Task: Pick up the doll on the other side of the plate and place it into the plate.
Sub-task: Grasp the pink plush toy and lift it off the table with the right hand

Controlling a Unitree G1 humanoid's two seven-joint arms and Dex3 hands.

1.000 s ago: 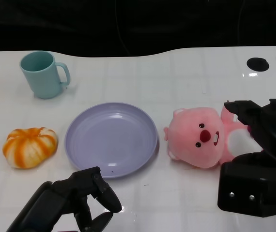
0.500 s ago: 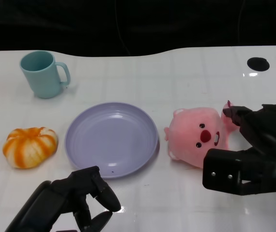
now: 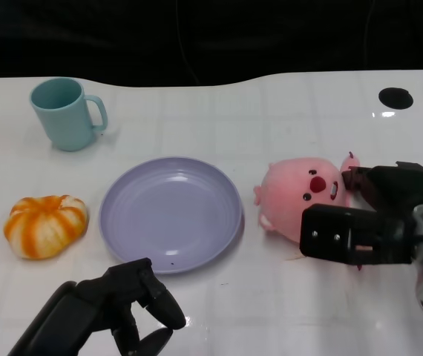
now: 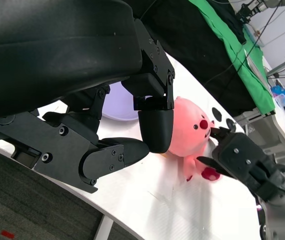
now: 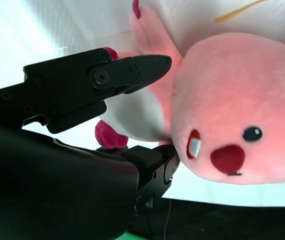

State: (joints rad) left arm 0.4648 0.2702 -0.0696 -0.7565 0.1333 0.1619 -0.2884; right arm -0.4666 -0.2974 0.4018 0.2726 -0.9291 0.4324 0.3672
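The pink plush doll [image 3: 297, 196] lies on the white table just right of the lilac plate [image 3: 171, 211], its face tipped up. My right hand [image 3: 375, 222] reaches around it from the right, thumb in front of its body and fingers behind. In the right wrist view the fingers [image 5: 97, 80] are open on both sides of the doll [image 5: 237, 100] at its white belly. My left hand [image 3: 115, 304] hovers near the table's front edge below the plate, fingers curled in and holding nothing. The left wrist view shows the doll [image 4: 190, 130] beyond the curled left hand [image 4: 107, 100], with the right hand [image 4: 242, 162] on it.
A teal mug [image 3: 67, 115] stands at the back left. An orange-and-white pumpkin toy [image 3: 46, 225] lies left of the plate. Two round holes [image 3: 395, 97] mark the table's far right corner. The table's back edge meets a dark background.
My right hand has moved left and down around the doll. The doll has tilted so its face points more upward. The left hand has stayed put.
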